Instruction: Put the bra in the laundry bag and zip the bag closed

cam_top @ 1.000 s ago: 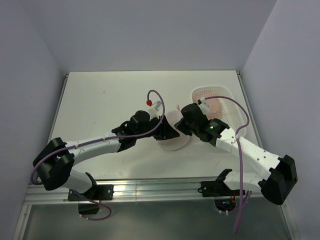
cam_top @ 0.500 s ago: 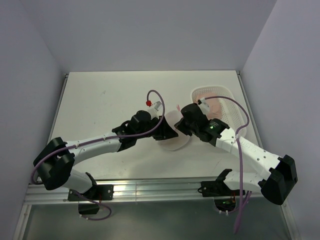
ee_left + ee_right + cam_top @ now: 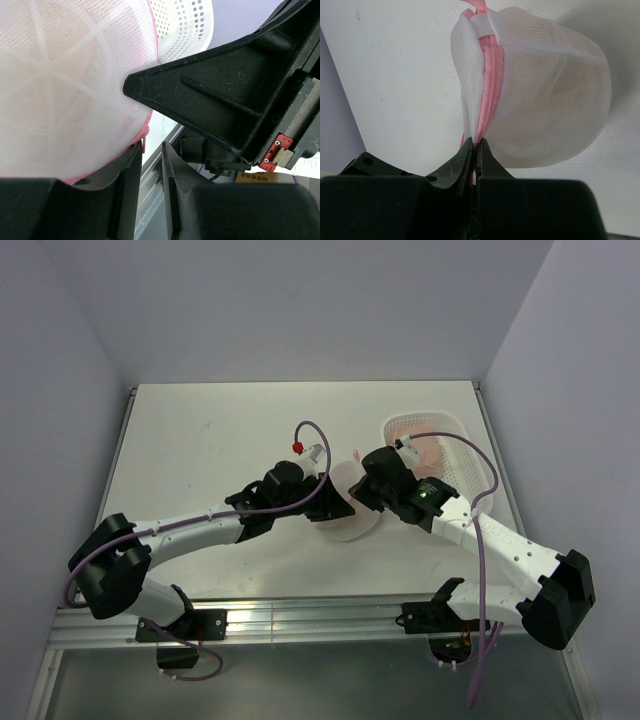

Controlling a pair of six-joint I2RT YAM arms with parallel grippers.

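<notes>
The laundry bag (image 3: 352, 526) is a round white mesh pouch with a pink zipper rim, held up between both arms at the table's middle. My right gripper (image 3: 476, 145) is shut on the pink zipper rim (image 3: 489, 80) at the bag's (image 3: 550, 95) lower edge. A peach-tan shade shows through the mesh there, which is the bra (image 3: 555, 107) inside. My left gripper (image 3: 151, 150) stands at the other side of the bag (image 3: 65, 90), jaws a narrow gap apart with nothing between them. A small pink zipper tab (image 3: 143, 145) hangs just at the tip of its left finger.
A white perforated basket (image 3: 420, 417) with a pale pink garment (image 3: 436, 455) in it stands at the back right, just behind the right wrist. The right gripper's black body (image 3: 235, 85) crowds close beside my left fingers. Table edges and walls lie all round.
The left jaws have narrowed. Both arms and the bag have hardly moved.
</notes>
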